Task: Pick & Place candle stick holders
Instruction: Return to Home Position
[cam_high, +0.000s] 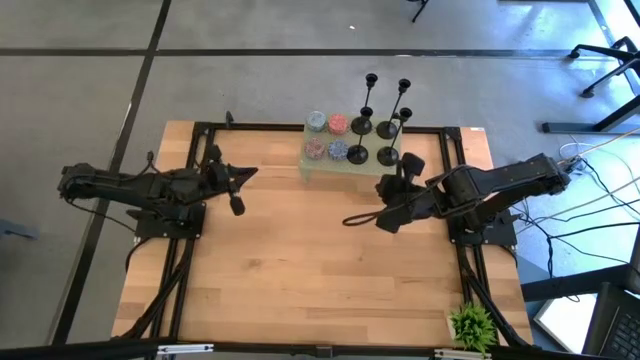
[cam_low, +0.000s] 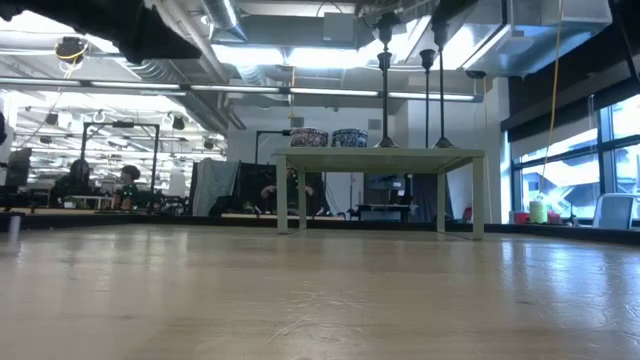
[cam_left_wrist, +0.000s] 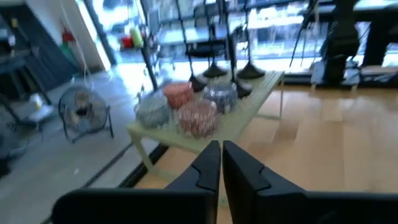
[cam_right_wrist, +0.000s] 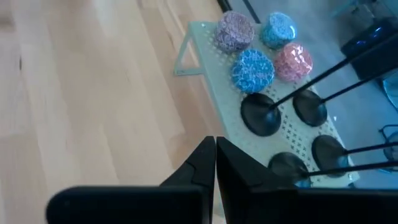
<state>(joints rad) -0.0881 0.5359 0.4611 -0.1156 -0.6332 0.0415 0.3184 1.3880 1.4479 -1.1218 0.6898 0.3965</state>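
A small pale-green stand (cam_high: 330, 172) sits at the table's far middle. Several black candle stick holders (cam_high: 361, 127) stand upright on its right half on round bases (cam_right_wrist: 261, 115), stems rising thin (cam_low: 384, 90). My left gripper (cam_high: 246, 175) hovers at the table's left, shut and empty, pointing level toward the stand (cam_left_wrist: 186, 134). My right gripper (cam_high: 385, 220) hangs above the table just near of the stand's right end, shut and empty, tilted downward (cam_right_wrist: 215, 155). In the left wrist view, the left gripper (cam_left_wrist: 221, 158) shows its fingers together.
Several round patterned candles (cam_high: 327, 136) fill the stand's left half. A dark cable loop (cam_high: 356, 218) hangs by the right gripper. A small green plant (cam_high: 472, 325) sits at the near right corner. Black frame rails (cam_high: 190, 270) run along both sides; bare wood lies between.
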